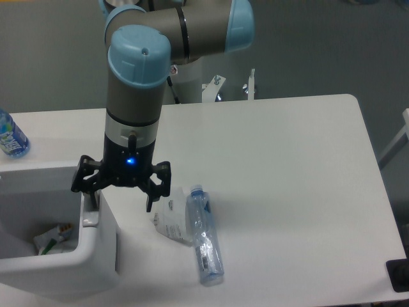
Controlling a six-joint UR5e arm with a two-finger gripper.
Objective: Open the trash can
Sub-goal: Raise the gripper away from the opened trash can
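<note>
The white trash can (96, 256) stands at the lower left, against the table's front-left edge. Its inside shows from above, with some crumpled waste (52, 238) in it. No lid covers the opening, and I cannot make out where the lid is. My gripper (121, 199) points down at a slant over the can's right rim, open and empty. Its left fingertip (93, 199) is just above a small grey patch on the rim (90, 221). Its right fingertip (149, 203) hangs outside the can, above the table.
A clear plastic bottle (205, 238) lies on the table right of the can, beside a crumpled white wrapper (169, 219). A blue-labelled bottle (10, 135) stands at the far left edge. The arm's base (192, 83) is at the back, and a dark object (399, 276) at the lower right corner.
</note>
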